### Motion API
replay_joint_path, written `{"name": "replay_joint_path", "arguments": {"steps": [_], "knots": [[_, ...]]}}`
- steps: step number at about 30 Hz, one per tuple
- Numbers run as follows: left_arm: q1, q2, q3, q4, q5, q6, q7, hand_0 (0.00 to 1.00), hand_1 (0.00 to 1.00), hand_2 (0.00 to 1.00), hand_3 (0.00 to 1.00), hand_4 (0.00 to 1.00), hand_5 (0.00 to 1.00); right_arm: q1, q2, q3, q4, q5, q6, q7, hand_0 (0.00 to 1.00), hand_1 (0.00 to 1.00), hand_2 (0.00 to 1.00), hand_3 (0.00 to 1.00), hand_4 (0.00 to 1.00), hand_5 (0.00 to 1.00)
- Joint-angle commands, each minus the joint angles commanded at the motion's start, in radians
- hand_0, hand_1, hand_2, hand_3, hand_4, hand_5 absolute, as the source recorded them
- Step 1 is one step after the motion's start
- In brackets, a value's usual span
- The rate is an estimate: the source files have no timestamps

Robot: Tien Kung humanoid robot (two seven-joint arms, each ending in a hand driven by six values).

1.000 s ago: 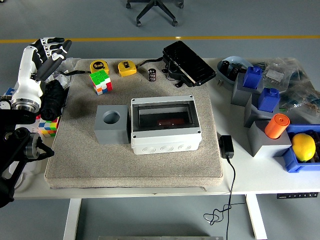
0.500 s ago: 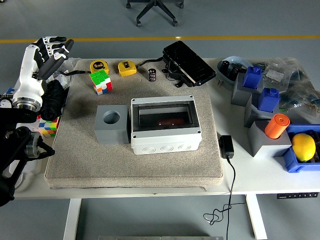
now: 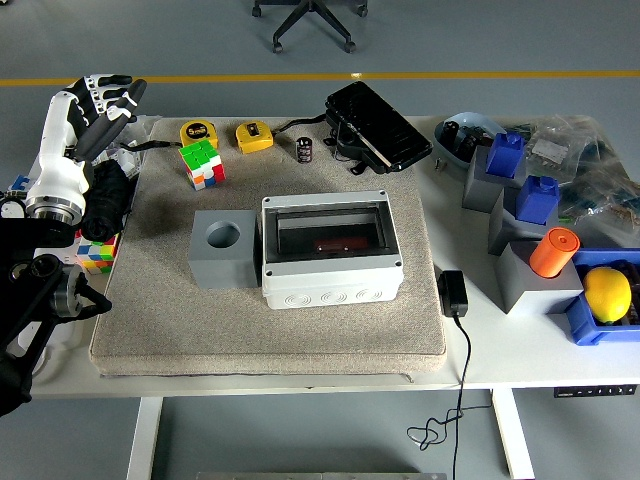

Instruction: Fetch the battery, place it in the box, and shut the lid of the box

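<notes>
I see left hand [image 3: 100, 100] raised off mat's [image 3: 150, 330] left edge, fingers spread, holding nothing; battery [image 3: 304, 150] upright behind box [image 3: 332, 252]; two tape measures and a colour cube between them

The office chair [image 3: 312, 22] at the top centre is cut off by the frame's upper edge; only its base and castors show. At the far right, the blue bin [image 3: 600, 320] holding the lemon [image 3: 607, 293] runs past the picture's edge. Through the box [image 3: 331, 250] and its tinted lid, a dark reddish shape is too dim to identify. The second colour cube [image 3: 97, 252] at the left is partly hidden behind the robot's arm. The label on the small battery [image 3: 304, 150] is too small to read.
</notes>
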Motion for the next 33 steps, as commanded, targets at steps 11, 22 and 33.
{"name": "replay_joint_path", "arguments": {"steps": [11, 22, 33], "knots": [[-0.013, -0.003, -0.007, -0.001, -0.001, 0.000, 0.001, 0.399, 0.577, 0.559, 0.569, 0.939, 0.507, 0.008, -0.001, 0.003, -0.005, -0.001, 0.001, 0.001, 0.617, 0.655, 0.666, 0.575, 0.939, 0.453], [-0.016, -0.005, -0.002, -0.002, -0.008, -0.005, 0.000, 0.289, 0.505, 0.560, 0.568, 0.936, 0.506, 0.008, -0.005, 0.017, -0.002, -0.010, 0.000, 0.001, 0.593, 0.656, 0.666, 0.577, 0.939, 0.453], [-0.017, -0.008, 0.007, -0.001, -0.008, -0.010, 0.003, 0.287, 0.500, 0.555, 0.568, 0.935, 0.503, -0.008, -0.001, 0.021, -0.005, -0.008, 0.000, 0.002, 0.597, 0.648, 0.658, 0.581, 0.940, 0.453]]}}
